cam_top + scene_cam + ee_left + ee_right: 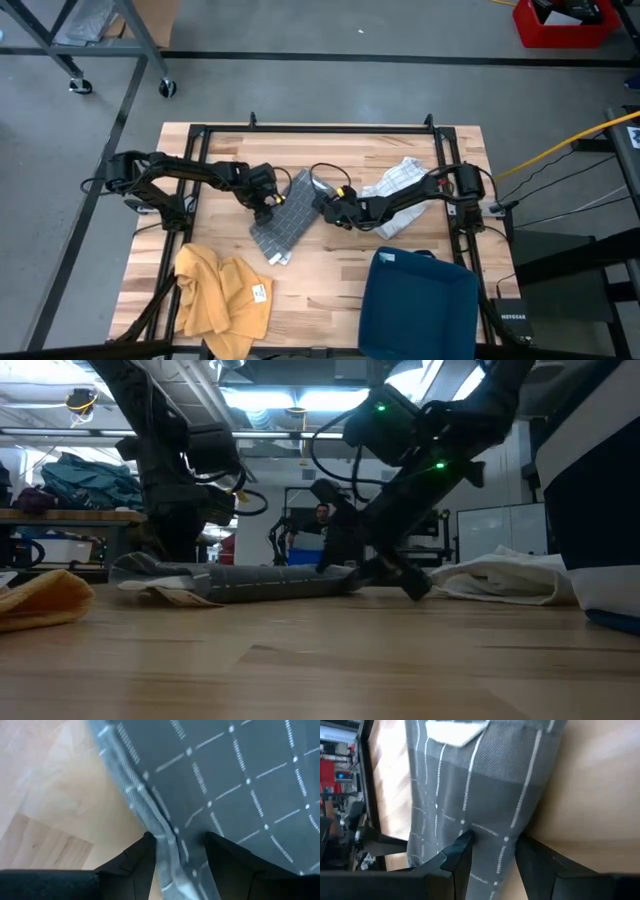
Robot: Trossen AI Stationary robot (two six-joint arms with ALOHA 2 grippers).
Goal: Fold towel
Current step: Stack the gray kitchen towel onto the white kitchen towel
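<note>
On the wooden surface [330,270], a grey checked towel [285,222] lies roughly in the middle, stretched as a long folded strip from the far centre toward the near left. The left end effector [268,200] sits at the towel's left edge, and the left wrist view shows its two dark fingers [137,862] standing slightly apart with the bunched, folded hem of the towel [170,845] running between them, but it has not closed on that edge yet. The right end effector [328,205] meets the towel from the right side; in the right wrist view its fingers [457,851] straddle a fold of the grey cloth [490,820], partly parted and not yet gripping the fabric. From table height, the towel [260,582] lies low and flat across the surface with both arms coming down to it. A white checked cloth [400,190] lies crumpled on the right, beneath the right arm. A mustard-yellow cloth [220,295] is heaped at the near left corner, and a dark blue bin stands on the near right part of the surface.
</note>
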